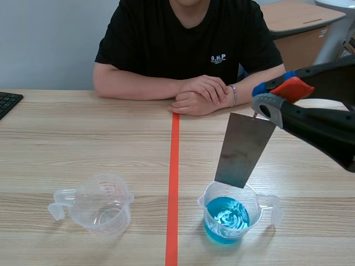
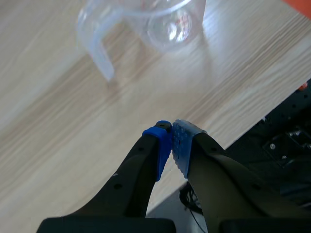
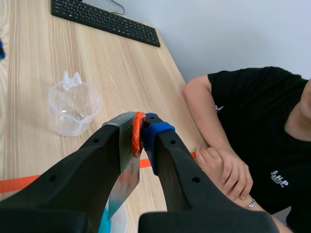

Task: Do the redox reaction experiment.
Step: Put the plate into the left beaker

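Plate clamped at its top end in right gripper, over blue beaker by table's front edge. Risk: tilted plate clips the rim, tipping or splashing. Long axis near-vertical, lower edge pointing into the mouth. Left gripper closed, empty.

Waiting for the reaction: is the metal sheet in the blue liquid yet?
Out. The right gripper holds the metal sheet above the measuring cup; its lower edge ends at rim level, above the blue liquid.
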